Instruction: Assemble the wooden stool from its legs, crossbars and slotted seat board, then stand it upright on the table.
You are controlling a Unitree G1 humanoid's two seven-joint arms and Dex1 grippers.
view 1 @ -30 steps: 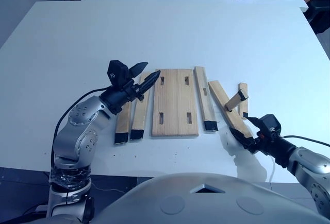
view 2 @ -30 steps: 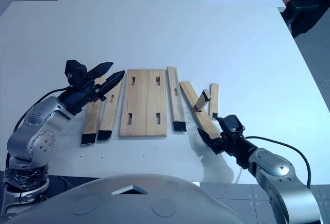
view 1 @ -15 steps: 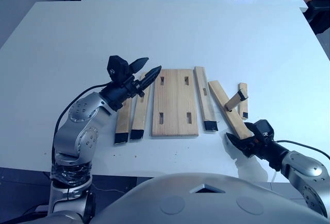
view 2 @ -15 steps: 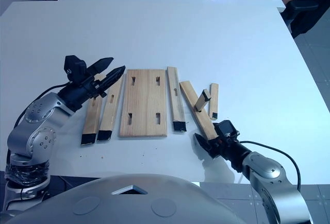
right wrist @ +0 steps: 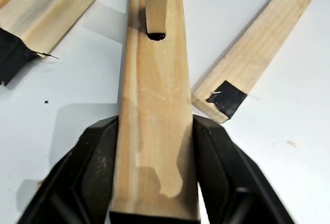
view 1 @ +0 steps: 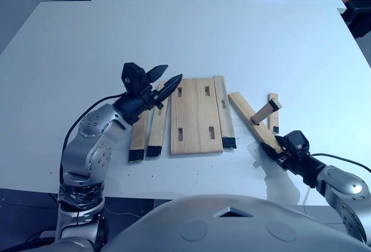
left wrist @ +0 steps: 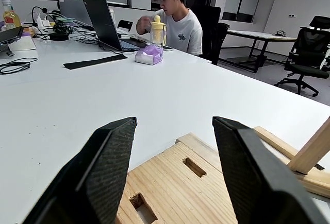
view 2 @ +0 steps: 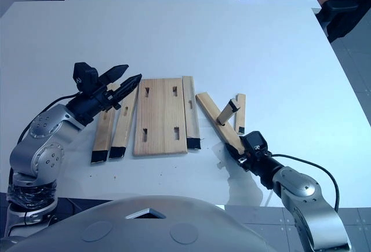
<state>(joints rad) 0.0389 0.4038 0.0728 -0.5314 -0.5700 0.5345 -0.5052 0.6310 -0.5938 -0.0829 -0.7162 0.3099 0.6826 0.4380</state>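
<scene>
The big white table point(view 1: 69, 43) holds all the stool parts. The flat seat board point(view 1: 196, 116) lies in the middle of the picture, with its slots facing up. Two legs point(view 1: 139, 139) lie side by side just left of it. Another leg point(view 1: 224, 113) lies along the board's right edge and seems to touch it.

Lower right, one slanted leg point(view 1: 250, 117) has a crossbar point(view 2: 227, 112) stuck in it, tilting up. A loose crossbar point(view 2: 240, 116) lies just beside it.

The right gripper point(view 1: 278, 152) has its two fingers squeezed on the near end of the slanted leg. The left gripper point(view 1: 172, 72) hangs over the far ends of the two left legs, with its fingers spread wide and nothing in them.

The job now looks like moving the slanted leg. To do it well, keep the squeeze tight. Lift slowly, so the crossbar does not wobble out. Do not bump the loose crossbar.
</scene>
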